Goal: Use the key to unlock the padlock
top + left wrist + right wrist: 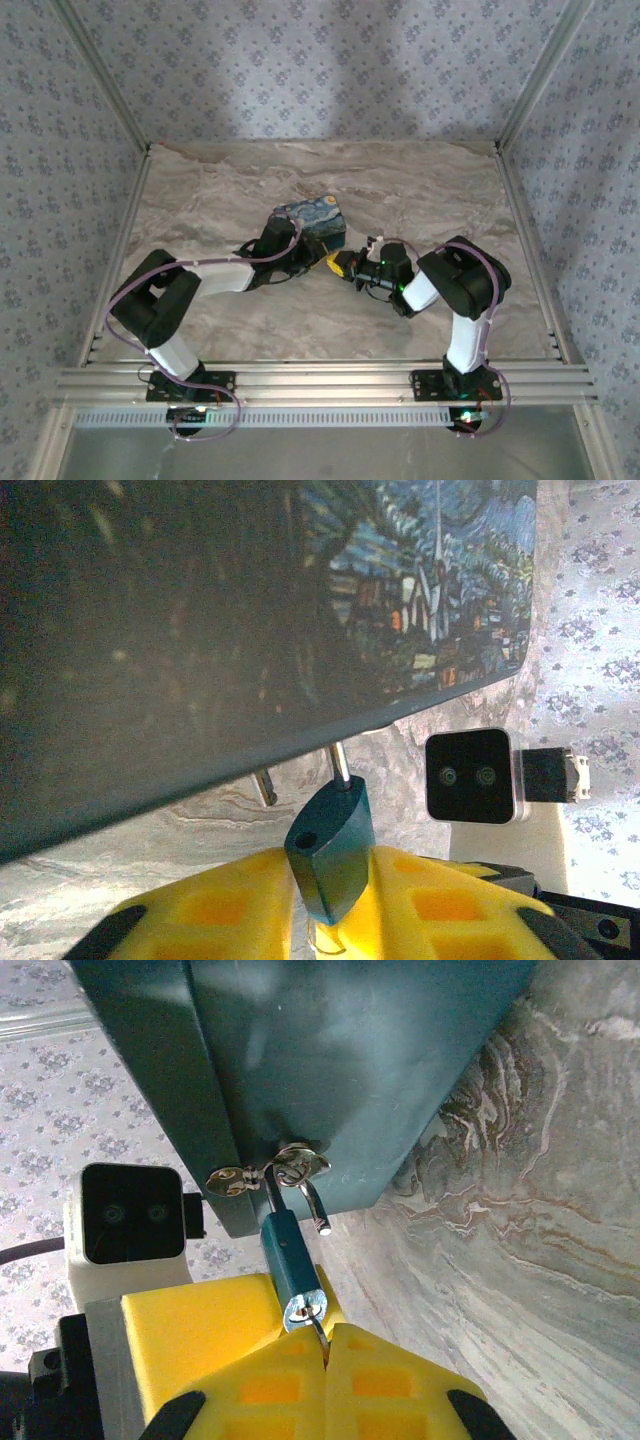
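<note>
The small blue padlock (330,845) hangs by its shackle from the metal hasp (290,1165) on the Starry Night box (312,218). One leg of the shackle (318,1210) stands free outside the lock body. My left gripper (330,885) is closing on the padlock (290,1260), a yellow finger (215,900) on each side. The key (321,1326) sits in the keyhole at the lock's lower end. My right gripper (326,1338) is shut on the key, its yellow fingers meeting around the thin metal. Both grippers meet in front of the box (335,260).
The box's painted lid (150,630) looms right over the left fingers. The marble table (520,1260) lies open to the right of the box. Each wrist camera (470,775) faces the other at close range. Wallpapered walls and a metal frame (300,380) bound the table.
</note>
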Motion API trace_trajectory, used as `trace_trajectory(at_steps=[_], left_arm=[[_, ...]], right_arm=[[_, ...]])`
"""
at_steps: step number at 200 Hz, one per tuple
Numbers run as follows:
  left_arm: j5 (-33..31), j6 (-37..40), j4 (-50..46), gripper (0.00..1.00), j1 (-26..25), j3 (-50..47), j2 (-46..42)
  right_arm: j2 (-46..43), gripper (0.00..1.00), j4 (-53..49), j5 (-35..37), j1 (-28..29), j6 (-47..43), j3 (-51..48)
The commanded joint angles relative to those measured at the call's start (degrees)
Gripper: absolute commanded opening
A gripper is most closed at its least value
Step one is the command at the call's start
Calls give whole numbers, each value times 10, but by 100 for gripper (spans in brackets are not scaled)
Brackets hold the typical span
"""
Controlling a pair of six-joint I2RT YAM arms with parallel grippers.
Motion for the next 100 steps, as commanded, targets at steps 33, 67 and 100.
trace_trajectory(at_steps=[33, 67, 100], left_arm=[[-1, 0, 20, 8, -5, 10, 9], [-7, 0, 19, 3, -5, 7, 5], [-9, 1, 17, 2, -5, 9, 5]], right_arm=[[1, 4, 17, 13, 6, -6, -11], [-25, 19, -16, 30, -1, -42, -39], [-80, 34, -81, 36, -22, -104, -61]])
